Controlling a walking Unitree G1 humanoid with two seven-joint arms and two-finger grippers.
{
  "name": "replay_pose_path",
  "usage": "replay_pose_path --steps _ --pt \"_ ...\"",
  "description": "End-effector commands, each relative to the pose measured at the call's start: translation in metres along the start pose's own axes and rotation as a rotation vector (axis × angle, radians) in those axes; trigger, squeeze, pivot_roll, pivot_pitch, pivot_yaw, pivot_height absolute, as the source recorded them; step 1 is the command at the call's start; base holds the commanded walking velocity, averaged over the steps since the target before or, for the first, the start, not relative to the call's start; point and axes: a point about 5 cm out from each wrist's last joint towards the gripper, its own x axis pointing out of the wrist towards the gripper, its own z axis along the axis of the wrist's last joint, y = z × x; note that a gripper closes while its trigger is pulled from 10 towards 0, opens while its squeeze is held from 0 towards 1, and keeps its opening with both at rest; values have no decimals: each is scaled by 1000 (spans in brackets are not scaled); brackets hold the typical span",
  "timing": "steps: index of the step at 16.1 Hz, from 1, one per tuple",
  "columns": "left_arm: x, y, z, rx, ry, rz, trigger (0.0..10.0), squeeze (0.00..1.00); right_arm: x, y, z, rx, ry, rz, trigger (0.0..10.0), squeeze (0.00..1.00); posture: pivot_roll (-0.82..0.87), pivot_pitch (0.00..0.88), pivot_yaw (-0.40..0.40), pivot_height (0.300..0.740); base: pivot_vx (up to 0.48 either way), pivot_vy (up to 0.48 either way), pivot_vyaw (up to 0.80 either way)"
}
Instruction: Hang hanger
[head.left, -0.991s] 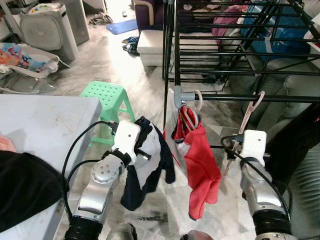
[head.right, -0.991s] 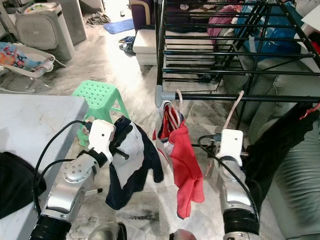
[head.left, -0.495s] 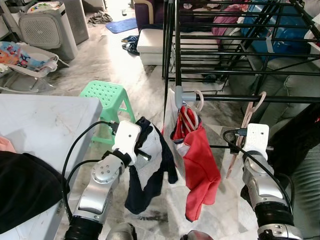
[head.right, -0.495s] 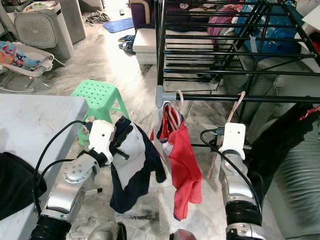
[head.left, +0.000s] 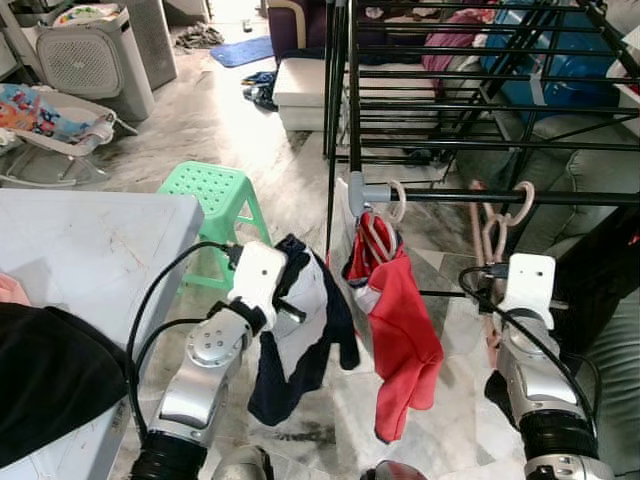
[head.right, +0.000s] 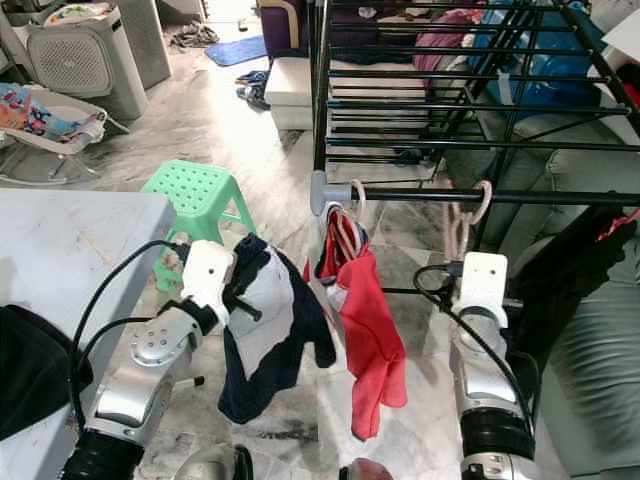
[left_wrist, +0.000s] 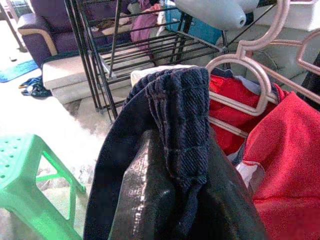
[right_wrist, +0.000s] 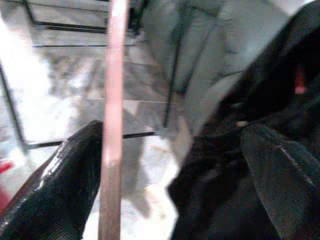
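Note:
A pink hanger (head.left: 492, 238) hangs by its hook (head.left: 520, 198) on the front bar (head.left: 580, 197) of the black drying rack (head.left: 450, 100). Just below it is my right gripper (right_wrist: 175, 135), open, with the hanger's pink rod (right_wrist: 112, 125) against one finger (right_wrist: 60, 185). My left gripper (left_wrist: 180, 160) is shut on a navy and white garment (head.left: 300, 335), held up left of the rack. A red garment (head.left: 405, 330) hangs on other pink hangers at the rack's grey corner joint (head.left: 365, 190).
A green stool (head.left: 215, 195) stands beyond my left arm. A grey table (head.left: 90, 250) with a black cloth (head.left: 50, 380) is on the left. A grey sofa (head.left: 590, 170) and a dark garment (head.left: 610, 265) crowd the right side. A laundry hamper (head.left: 95, 55) stands far left.
The right arm has carried the pink hanger to the right, and its hook now sits over the rack's front bar. The left arm has hardly moved.

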Motion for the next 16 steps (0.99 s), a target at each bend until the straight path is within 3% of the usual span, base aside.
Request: replay_pose_path --steps 1,6,9,11,13,16 --pt "3 1 5 24 -12 -7 10000 0 1 9 4 19 5 62 10000 0 -19 15 23 740 0 0 0" --pt "3 1 5 29 -11 -5 10000 0 6 10 5 9 26 118 10000 0 -15 11 19 740 0 0 0" --pt "3 0 4 29 -7 -6 10000 0 3 -11 2 -45 15 -33 10000 0 -14 8 16 740 0 0 0" --pt "3 0 4 29 -3 -7 10000 0 -7 -21 11 -36 -79 -89 10000 0 -24 9 20 740 0 0 0" --pt "4 -1 3 31 3 -18 10000 0 -14 -20 13 -25 -108 -76 10000 0 -29 8 24 740 0 0 0" --pt "6 -2 2 33 10 -28 10000 0 -24 -1 23 5 -177 68 10000 0 -38 9 30 740 0 0 0"
